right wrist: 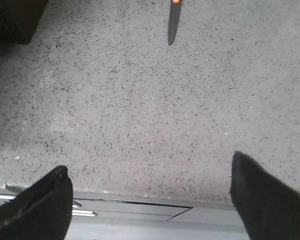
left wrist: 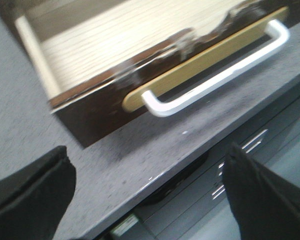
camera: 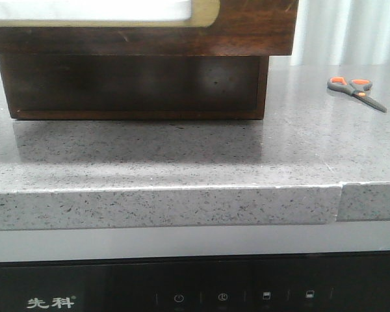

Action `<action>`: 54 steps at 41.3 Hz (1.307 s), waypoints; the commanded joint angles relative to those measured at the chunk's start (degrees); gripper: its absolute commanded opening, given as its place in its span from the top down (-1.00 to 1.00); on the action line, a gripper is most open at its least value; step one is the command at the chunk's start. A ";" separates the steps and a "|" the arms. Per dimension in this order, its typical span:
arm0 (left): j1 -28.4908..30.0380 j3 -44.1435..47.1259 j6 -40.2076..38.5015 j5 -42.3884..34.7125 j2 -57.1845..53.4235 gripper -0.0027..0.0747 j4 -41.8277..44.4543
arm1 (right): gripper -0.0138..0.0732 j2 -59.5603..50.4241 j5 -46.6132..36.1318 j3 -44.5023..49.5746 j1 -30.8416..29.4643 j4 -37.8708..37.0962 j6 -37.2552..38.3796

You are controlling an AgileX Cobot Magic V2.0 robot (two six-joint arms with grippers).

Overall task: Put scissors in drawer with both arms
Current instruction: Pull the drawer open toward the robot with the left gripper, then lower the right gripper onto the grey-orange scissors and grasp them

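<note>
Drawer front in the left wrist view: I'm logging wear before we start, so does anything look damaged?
Yes. The drawer front's dark finish is chipped and worn pale along its top edge, above the white handle and its tan backing strip. The handle itself looks intact. The picture is somewhat blurred, so finer scratches cannot be judged.

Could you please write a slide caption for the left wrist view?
Open left fingers hover above the counter before the pulled-out drawer and its white handle.

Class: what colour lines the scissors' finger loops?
Orange, on the scissors; the front view shows it best.
</note>
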 commanded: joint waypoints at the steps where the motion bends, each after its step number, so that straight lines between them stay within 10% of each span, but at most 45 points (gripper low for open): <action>1: -3.27 -1.94 -1.18 -6.09 0.62 -0.59 -0.58 | -0.82 4.58 -2.73 -4.89 -0.39 -0.27 0.99; 34: -5.34 -1.94 -1.18 -7.88 0.62 -0.59 -3.33 | -0.81 48.64 10.11 -44.03 -4.98 4.93 -4.05; 54: -5.34 -1.94 -1.18 -7.88 0.62 -0.59 -3.33 | -0.29 70.69 21.13 -71.85 -5.66 5.05 -3.88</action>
